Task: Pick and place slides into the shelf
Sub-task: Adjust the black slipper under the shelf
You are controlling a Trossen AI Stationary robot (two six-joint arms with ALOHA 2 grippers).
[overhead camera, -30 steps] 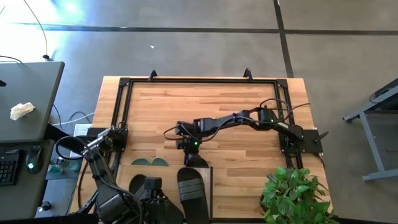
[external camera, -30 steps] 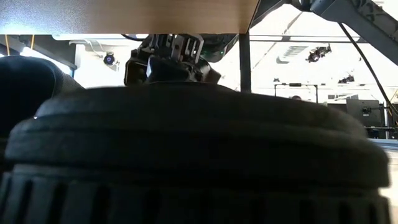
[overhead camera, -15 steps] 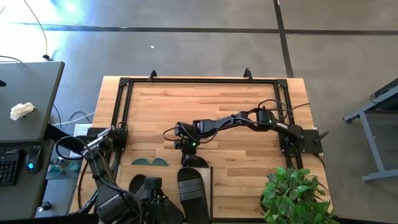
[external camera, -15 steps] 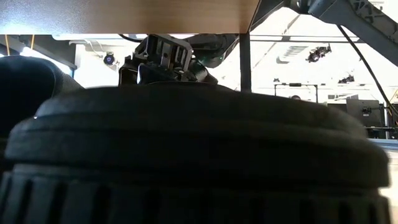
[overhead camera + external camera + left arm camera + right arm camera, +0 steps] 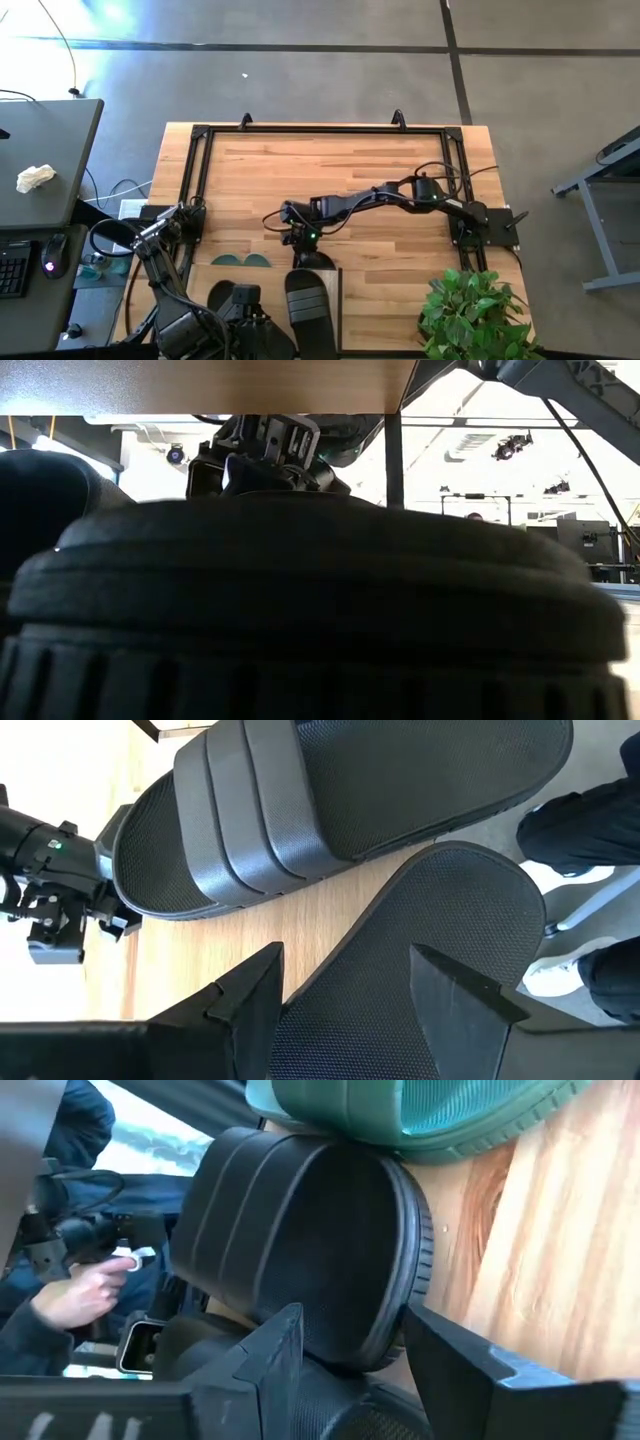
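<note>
A black slide (image 5: 312,262) lies on the table at the shelf's (image 5: 337,290) far edge, partly hidden under the shelf top. My right gripper (image 5: 300,240) reaches in from the far side. It is open, with its fingers on either side of this slide's footbed (image 5: 335,1400), behind the strap (image 5: 300,1240). Two green slides (image 5: 240,260) poke out from under the shelf, left of it. Two black slides (image 5: 235,300) (image 5: 310,310) lie on the shelf top. My left gripper (image 5: 345,955) is open over the heel of one (image 5: 430,920). My right gripper has a finger (image 5: 270,1355) on each side of the black slide's footbed, coming from the table's far side along the slide. I cannot tell whether the fingers touch it. The slide lies flat on the table. My left gripper touches nothing that I can see.
A dark metal frame (image 5: 320,130) runs round the tabletop. A potted plant (image 5: 470,310) stands at the near right corner. In the low view a black slide (image 5: 320,610) fills the foreground under the shelf board (image 5: 200,385). A person's hand (image 5: 90,1295) shows beyond the table.
My right gripper has gone a little toward the table's near edge, closer to the black slide. The slide has stayed where it was.
</note>
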